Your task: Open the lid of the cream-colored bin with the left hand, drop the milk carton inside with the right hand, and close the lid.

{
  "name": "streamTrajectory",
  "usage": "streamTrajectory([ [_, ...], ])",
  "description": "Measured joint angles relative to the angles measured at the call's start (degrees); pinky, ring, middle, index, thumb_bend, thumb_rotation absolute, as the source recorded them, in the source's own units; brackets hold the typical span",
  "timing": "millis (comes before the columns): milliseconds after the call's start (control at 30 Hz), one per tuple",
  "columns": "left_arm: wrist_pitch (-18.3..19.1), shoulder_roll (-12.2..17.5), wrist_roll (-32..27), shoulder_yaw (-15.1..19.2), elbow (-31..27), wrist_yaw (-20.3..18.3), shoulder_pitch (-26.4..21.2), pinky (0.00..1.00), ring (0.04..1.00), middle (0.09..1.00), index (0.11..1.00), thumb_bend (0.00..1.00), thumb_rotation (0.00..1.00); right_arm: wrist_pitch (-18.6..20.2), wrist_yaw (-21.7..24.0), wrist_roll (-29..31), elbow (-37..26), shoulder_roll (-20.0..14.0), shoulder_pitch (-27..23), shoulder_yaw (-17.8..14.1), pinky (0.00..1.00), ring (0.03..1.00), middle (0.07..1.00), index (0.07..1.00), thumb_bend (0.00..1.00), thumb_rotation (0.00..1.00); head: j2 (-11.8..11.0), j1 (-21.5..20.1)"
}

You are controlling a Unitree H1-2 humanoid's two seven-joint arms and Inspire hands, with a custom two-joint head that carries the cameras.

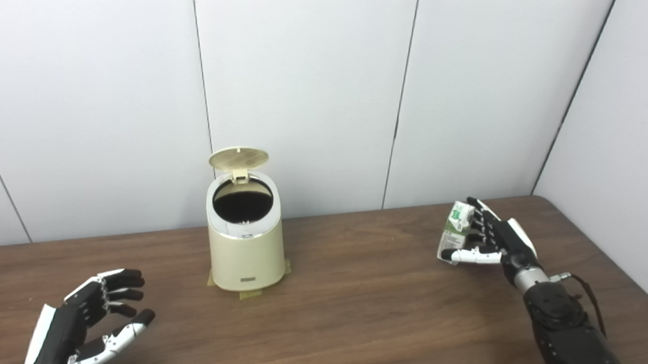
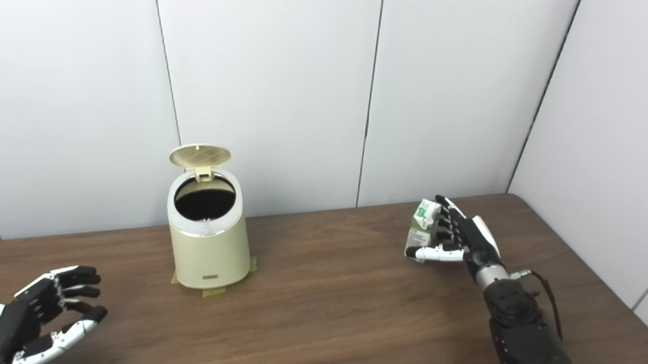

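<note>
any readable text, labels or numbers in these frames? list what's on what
No text can be read.
Milk carton at the right hand: green and white print, too blurred to read.
Cream-colored bin: small dark plate low on the front, too small to read.
Nothing on the lid, table or wall.

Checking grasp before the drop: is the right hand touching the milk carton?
Touching. In the left eye view the right hand is still open around the milk carton: its thumb crosses the carton's lower front and its fingers run along the right side, no gap visible.
</note>
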Motion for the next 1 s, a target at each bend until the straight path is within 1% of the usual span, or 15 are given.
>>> streamTrajectory([
  [100,0.0,0.0,0.0,-0.1,0.0,0.0,0.0,0.55,0.649,0.691,0.679,0.62,0.09,-0.4,-0.6,0.1,0.0,0.3,-0.3,0.0,0.76,0.839,0.886,0.911,0.87,0.11,0.0,0.0],
  [200,0.0,0.0,-0.1,-0.2,0.0,0.0,0.0,0.56,0.655,0.695,0.679,0.61,0.08,-0.5,-0.6,1.1,0.0,1.0,-0.5,-0.1,0.77,0.84,0.879,0.895,0.86,0.08,0.0,0.0],
  [233,0.0,0.0,-0.1,-0.2,0.0,0.0,0.0,0.56,0.65,0.692,0.678,0.61,0.08,-0.8,-0.8,1.4,0.2,1.4,-0.6,-0.3,0.72,0.793,0.851,0.865,0.84,0.03,0.0,0.0],
  [300,0.0,0.0,0.0,-0.3,0.0,0.0,0.0,0.55,0.648,0.692,0.678,0.61,0.08,-1.6,-2.0,2.4,1.8,2.5,-1.2,-1.3,0.64,0.724,0.807,0.824,0.83,0.01,0.0,0.0],
  [367,0.0,0.0,0.1,-0.5,0.0,0.0,0.0,0.56,0.643,0.687,0.676,0.61,0.08,-1.7,-4.5,2.3,3.4,3.5,-1.8,-1.9,0.48,0.59,0.675,0.744,0.79,0.0,0.4,0.4],
  [400,0.0,0.0,0.2,-0.6,0.0,0.0,0.1,0.56,0.642,0.686,0.675,0.61,0.08,-1.7,-6.5,2.2,3.7,4.1,-1.9,-2.1,0.46,0.569,0.654,0.732,0.79,0.0,0.4,0.4],
  [467,0.0,0.0,0.3,-0.6,0.0,0.0,0.1,0.55,0.64,0.686,0.675,0.6,0.06,-1.7,-9.0,1.5,3.7,4.6,-2.0,-2.1,0.46,0.543,0.61,0.703,0.75,0.0,0.5,0.4],
  [500,0.0,0.0,0.3,-0.6,0.0,0.0,0.1,0.55,0.64,0.685,0.676,0.61,0.06,-1.7,-10.0,0.7,3.6,4.7,-2.0,-1.7,0.44,0.527,0.551,0.683,0.66,0.0,0.5,0.4],
  [533,0.0,0.0,0.3,-0.6,0.0,0.0,0.1,0.56,0.639,0.685,0.677,0.61,0.06,-1.7,-11.0,-0.3,3.4,4.8,-2.0,-1.2,0.43,0.511,0.52,0.666,0.61,0.0,0.5,0.5],
  [567,0.0,0.0,0.3,-0.6,0.0,0.0,0.1,0.56,0.64,0.685,0.679,0.61,0.07,-1.6,-12.0,-1.3,3.2,4.8,-2.0,-0.8,0.38,0.479,0.474,0.592,0.56,0.0,0.7,0.6],
  [633,0.0,0.0,0.3,-0.7,0.0,0.0,0.1,0.56,0.645,0.69,0.683,0.6,0.07,-1.4,-14.5,-3.5,2.3,4.9,-1.9,0.2,0.31,0.409,0.429,0.534,0.53,0.0,0.8,0.7],
  [700,0.0,0.0,0.3,-0.8,0.0,-0.1,0.1,0.56,0.649,0.691,0.684,0.6,0.06,-1.0,-16.5,-5.1,1.6,5.4,-1.7,0.5,0.31,0.393,0.424,0.515,0.53,0.0,0.9,0.8],
  [800,0.0,0.0,0.3,-0.8,0.0,-0.5,0.2,0.54,0.641,0.688,0.684,0.6,0.07,-1.1,-19.2,-6.2,1.3,6.3,-1.6,0.7,0.33,0.401,0.444,0.506,0.53,0.0,1.0,0.9],
  [933,0.0,0.0,0.3,-0.8,0.0,-1.0,0.4,0.53,0.635,0.687,0.682,0.58,0.05,-1.3,-20.8,-7.2,1.3,6.4,-1.5,1.1,0.33,0.4,0.446,0.51,0.53,0.0,1.0,0.9],
  [1000,0.0,0.0,0.9,-0.8,0.0,-1.0,0.4,0.52,0.628,0.685,0.683,0.57,0.02,-1.4,-21.2,-7.4,1.3,6.4,-1.4,1.1,0.34,0.405,0.452,0.507,0.53,0.0,1.0,1.1],
])
